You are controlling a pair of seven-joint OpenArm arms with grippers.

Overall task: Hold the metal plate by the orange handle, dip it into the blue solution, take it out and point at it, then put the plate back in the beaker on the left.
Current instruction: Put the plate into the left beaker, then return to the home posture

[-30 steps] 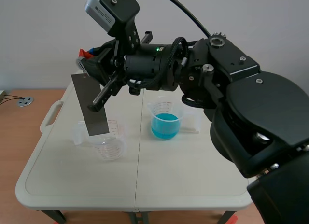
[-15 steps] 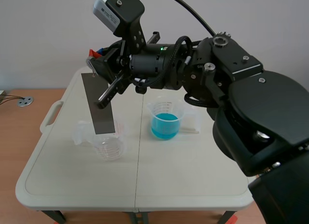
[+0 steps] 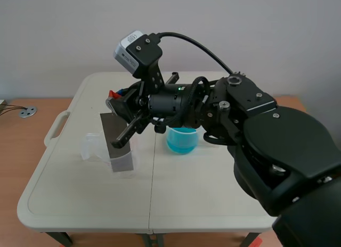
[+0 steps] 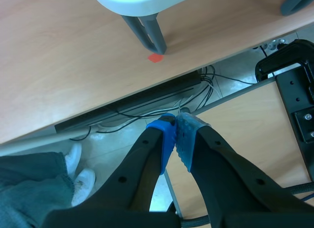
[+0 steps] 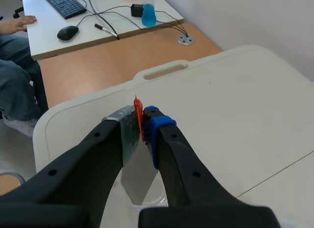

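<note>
Where scene hides grip, wrist shows right hand (image 5: 143, 122) clamping handle (image 5: 138, 110).

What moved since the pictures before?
The right arm came down and lowered the metal plate into the clear beaker on the left. Its jaws stayed shut on the orange handle. The beaker of blue solution did not move.

The right arm (image 3: 277, 151) is matte black, with silver screws (image 3: 222, 104), a green light (image 3: 181, 89), grey camera (image 3: 136, 49) and black cable (image 3: 197, 44). The left gripper (image 4: 176, 132) has blue pads (image 4: 168, 139).
</note>
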